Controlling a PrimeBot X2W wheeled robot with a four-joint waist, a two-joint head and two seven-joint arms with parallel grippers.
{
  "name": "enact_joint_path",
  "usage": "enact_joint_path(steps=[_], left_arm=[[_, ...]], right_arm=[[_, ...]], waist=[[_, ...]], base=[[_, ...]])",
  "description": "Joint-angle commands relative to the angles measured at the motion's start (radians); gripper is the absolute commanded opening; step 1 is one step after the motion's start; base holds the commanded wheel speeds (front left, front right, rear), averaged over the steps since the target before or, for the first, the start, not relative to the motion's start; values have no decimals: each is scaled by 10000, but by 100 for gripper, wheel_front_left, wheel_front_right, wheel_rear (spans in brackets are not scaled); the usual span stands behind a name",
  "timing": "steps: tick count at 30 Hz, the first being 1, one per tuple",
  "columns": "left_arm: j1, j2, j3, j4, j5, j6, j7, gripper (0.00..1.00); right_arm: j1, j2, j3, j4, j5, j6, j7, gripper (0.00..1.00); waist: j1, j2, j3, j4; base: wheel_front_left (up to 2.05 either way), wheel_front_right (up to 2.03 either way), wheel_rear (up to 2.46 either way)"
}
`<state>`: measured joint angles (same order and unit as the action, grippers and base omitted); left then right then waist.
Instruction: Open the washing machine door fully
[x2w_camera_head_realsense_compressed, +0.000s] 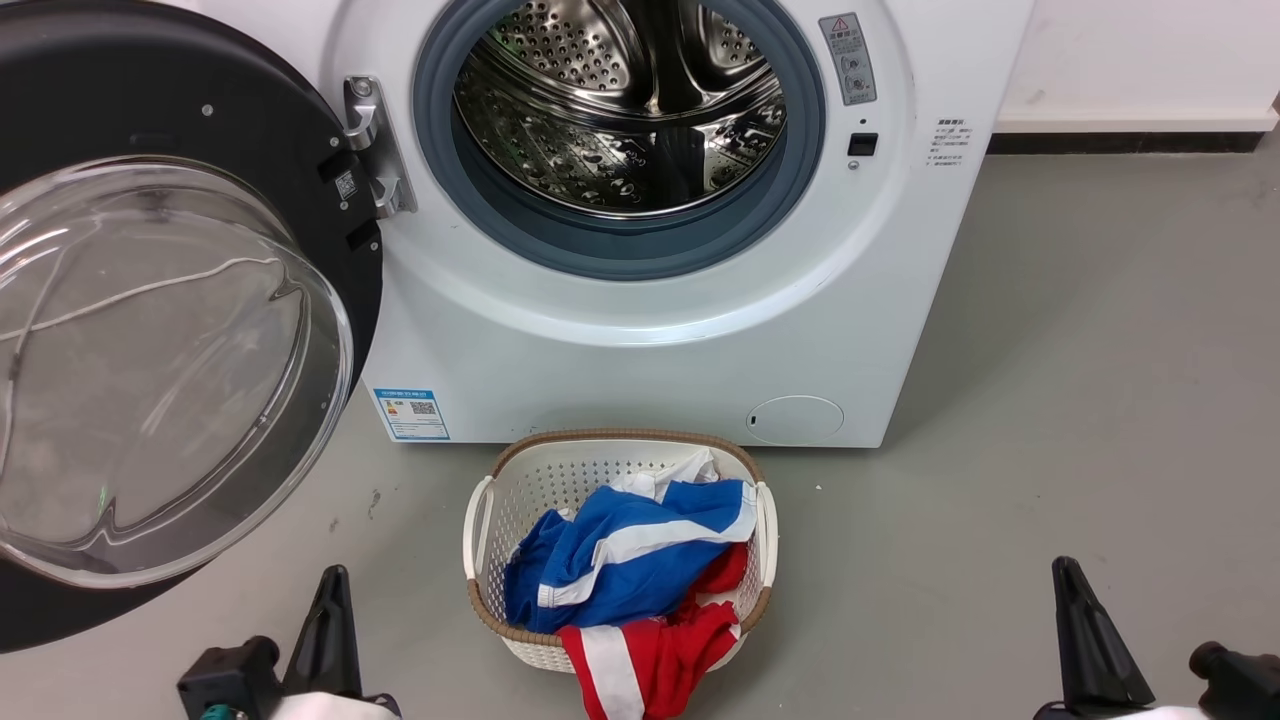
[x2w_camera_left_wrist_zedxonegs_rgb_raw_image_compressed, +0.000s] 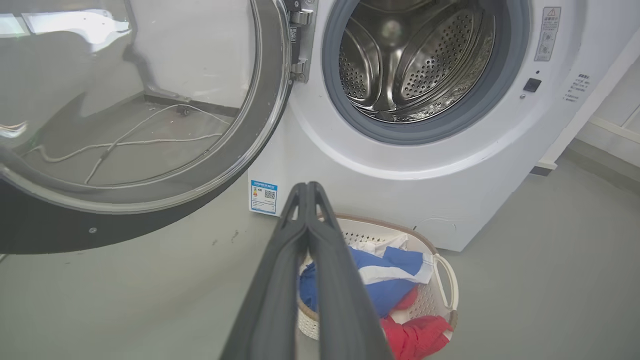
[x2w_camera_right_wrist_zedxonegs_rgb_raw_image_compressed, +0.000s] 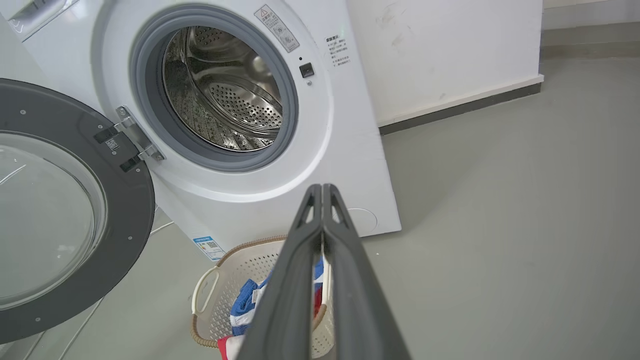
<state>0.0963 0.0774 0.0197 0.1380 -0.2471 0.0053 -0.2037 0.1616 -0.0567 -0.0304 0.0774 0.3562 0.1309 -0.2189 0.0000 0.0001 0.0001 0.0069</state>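
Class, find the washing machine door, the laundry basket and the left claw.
washing machine door (x2w_camera_head_realsense_compressed: 160, 370): head view, centre of the glass bowl.
laundry basket (x2w_camera_head_realsense_compressed: 560, 480): head view, perforated back wall.
left claw (x2w_camera_left_wrist_zedxonegs_rgb_raw_image_compressed: 306, 189): left wrist view, between its shut fingertips.

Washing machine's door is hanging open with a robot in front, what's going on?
The robot's job looks to be loading clothes into the washing machine, whose door stands swung wide to its left, drum exposed. The left gripper and right gripper hang low, shut and empty, touching nothing. A basket of clothes sits on the floor in front.
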Motion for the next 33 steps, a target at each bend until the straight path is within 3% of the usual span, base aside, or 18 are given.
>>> enact_joint_path(steps=[1, 33], left_arm=[[-303, -2, 77, -91, -579, -77, 105, 0], [-1011, -103, 411, 338, -5710, -588, 1305, 0]], right_arm=[[-326, -106, 12, -55, 593, 0, 76, 0], [-1279, -272, -21, 594, 5538, -1, 1112, 0]], waist=[[0, -1, 1, -2], [0, -1, 9, -21]], base=[[0, 0, 0], [0, 0, 0]])
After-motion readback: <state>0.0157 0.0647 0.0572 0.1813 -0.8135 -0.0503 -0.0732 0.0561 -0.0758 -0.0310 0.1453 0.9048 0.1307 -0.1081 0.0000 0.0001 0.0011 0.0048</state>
